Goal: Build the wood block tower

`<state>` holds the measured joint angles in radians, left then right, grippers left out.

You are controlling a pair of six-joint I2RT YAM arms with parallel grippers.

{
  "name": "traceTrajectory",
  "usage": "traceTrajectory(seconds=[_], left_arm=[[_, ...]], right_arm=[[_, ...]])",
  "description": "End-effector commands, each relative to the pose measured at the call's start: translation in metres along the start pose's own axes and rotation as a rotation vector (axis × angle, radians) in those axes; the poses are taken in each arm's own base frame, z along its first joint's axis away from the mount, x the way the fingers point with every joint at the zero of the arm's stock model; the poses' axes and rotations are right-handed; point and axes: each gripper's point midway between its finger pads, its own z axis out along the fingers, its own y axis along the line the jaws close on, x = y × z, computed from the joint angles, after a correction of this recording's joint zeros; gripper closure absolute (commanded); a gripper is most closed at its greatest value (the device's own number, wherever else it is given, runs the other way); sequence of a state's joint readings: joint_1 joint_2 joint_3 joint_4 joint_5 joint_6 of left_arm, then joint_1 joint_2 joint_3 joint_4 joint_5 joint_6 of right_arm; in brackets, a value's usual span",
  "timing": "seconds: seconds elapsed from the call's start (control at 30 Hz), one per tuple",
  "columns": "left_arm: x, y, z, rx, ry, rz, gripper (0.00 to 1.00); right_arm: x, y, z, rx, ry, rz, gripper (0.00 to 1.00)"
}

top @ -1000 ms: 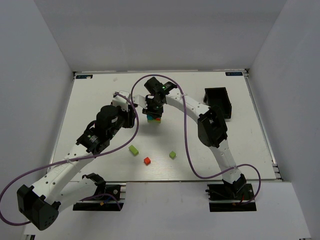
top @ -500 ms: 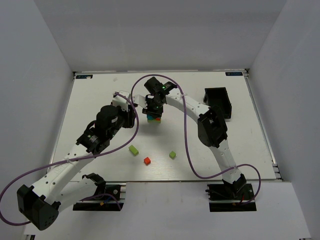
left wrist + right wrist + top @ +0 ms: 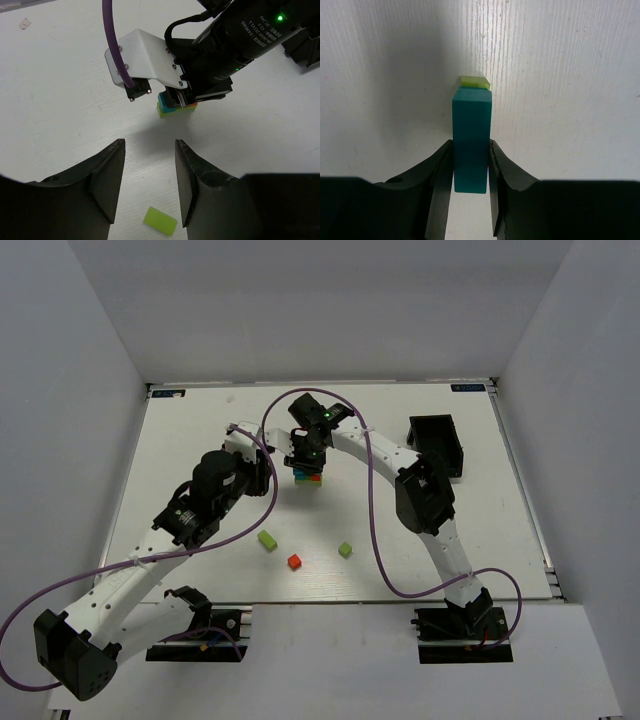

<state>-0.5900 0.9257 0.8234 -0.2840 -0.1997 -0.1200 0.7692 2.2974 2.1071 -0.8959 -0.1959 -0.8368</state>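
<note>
Top external, right arm (image 3: pixel 380 455) arched forward, right gripper (image 3: pixel 308 460) pointing down, pinching teal bar (image 3: pixel 471 135)

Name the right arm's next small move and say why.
Probably open the right gripper. It is clamped on the teal bar, which appears to sit squarely on the tower, with a lime block showing just beneath it.

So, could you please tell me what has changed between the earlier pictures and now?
Nothing has visibly changed. The right gripper stays shut on the teal bar at the wood block tower. The left gripper stays open, apart from it. The larger lime-green block, the red cube and the small lime-green cube lie where they were.
</note>
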Motion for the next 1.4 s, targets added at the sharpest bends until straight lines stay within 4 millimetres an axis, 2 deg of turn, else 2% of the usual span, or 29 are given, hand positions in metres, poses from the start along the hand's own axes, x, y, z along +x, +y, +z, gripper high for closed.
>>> traceTrajectory(seconds=[0.0,0.93,1.37], left_arm=[[-0.0034,0.0015,-0.0034,0.002,-0.022,-0.001,0.45],[-0.0034,0.0015,-0.0034,0.002,-0.022,-0.001,0.45],[-0.0034,0.0015,-0.0034,0.002,-0.022,-0.001,0.45]], right_arm=[[-0.0206,-0.0119,-0.0166,0.055,-0.050,-0.012,0.86],[-0.0159,-0.0134,-0.0108,0.057,-0.033,-0.024,0.85],[-0.0133,-0.0128,-0.0086,0.055,-0.024,-0.023,0.81]])
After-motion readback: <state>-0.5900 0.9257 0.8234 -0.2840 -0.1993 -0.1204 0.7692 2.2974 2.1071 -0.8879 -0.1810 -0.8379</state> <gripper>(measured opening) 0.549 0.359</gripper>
